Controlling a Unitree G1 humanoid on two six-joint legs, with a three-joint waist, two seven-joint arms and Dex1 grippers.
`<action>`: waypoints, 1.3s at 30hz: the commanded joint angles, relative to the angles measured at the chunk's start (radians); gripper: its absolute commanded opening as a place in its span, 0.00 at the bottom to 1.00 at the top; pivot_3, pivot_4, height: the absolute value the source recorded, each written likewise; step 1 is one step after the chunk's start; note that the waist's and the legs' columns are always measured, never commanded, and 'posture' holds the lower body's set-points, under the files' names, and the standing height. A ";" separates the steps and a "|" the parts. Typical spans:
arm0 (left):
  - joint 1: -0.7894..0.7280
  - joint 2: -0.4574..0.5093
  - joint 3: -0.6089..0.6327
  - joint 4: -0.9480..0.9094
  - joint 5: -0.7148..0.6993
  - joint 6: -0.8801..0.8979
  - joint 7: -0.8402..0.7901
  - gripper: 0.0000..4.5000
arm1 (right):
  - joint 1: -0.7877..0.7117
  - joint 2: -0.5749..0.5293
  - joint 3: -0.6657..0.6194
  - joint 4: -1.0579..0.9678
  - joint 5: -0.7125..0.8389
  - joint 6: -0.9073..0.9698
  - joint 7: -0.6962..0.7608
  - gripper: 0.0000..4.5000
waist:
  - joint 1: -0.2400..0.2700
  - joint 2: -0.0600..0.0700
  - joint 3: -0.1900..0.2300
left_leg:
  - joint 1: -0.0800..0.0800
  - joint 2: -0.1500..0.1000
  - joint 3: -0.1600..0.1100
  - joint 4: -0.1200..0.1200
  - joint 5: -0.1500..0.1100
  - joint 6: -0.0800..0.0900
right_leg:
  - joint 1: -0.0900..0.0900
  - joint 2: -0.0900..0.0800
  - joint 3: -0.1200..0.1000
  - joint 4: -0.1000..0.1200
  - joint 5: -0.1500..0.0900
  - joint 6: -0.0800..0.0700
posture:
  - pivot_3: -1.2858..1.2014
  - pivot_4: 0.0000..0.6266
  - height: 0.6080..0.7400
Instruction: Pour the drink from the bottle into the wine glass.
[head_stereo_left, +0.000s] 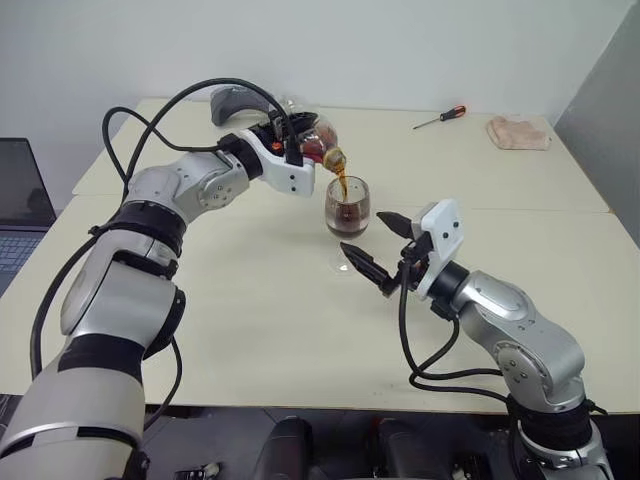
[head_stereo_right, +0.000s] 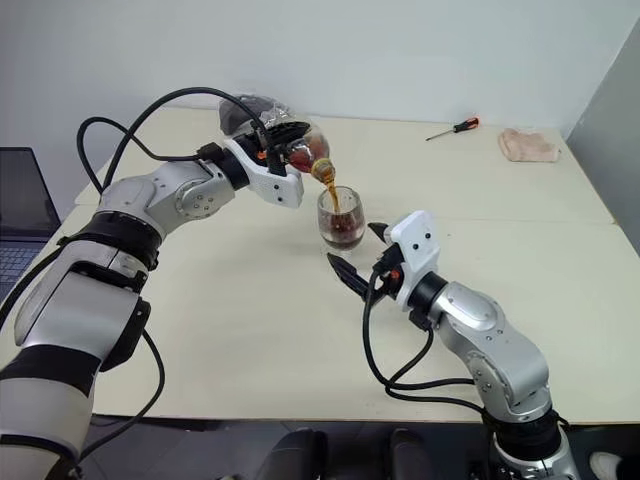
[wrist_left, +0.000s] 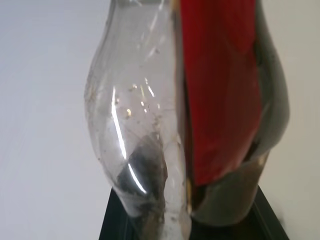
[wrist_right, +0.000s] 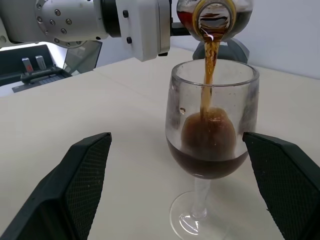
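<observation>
Dark drink streams from the tilted bottle, clamped in our left end effector, into the wine glass on the worktop. Our right end effector brackets the glass, spread wide. Pouring's underway; next we level the bottle before overfilling.

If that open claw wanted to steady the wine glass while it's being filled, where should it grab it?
Probably the thin stem, coming level from the robot's side, as the open right gripper already faces it. The wine glass stands upright; its bowl is wide and partly full, and the bottle, in the left gripper, pours the drink from above, so the top is blocked.
</observation>
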 joint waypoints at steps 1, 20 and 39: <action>-0.049 0.006 0.007 0.005 -0.006 0.005 0.027 0.17 | -0.004 -0.003 -0.009 -0.047 -0.003 -0.008 -0.002 1.00 | 0.000 0.000 0.000 | 0.000 0.000 0.000 0.000 0.000 0.000 | 0.000 0.000 0.000 0.000 0.000 0.000 | 0.52 0.24 1.00; -0.060 0.002 -0.006 0.024 -0.001 0.003 0.035 0.17 | 0.061 0.014 -0.011 -0.017 -0.092 -0.224 0.021 1.00 | 0.000 0.000 0.000 | 0.000 0.000 0.000 0.000 0.000 0.000 | 0.000 0.000 0.000 0.000 0.000 0.000 | 0.52 0.24 1.00; -0.073 0.001 -0.017 0.035 0.015 0.000 0.049 0.17 | 0.088 0.026 0.020 -0.007 -0.127 -0.266 0.051 1.00 | 0.000 0.000 0.000 | 0.000 0.000 0.000 0.001 0.001 -0.002 | 0.000 0.000 0.000 0.000 0.000 0.000 | 0.52 0.24 1.00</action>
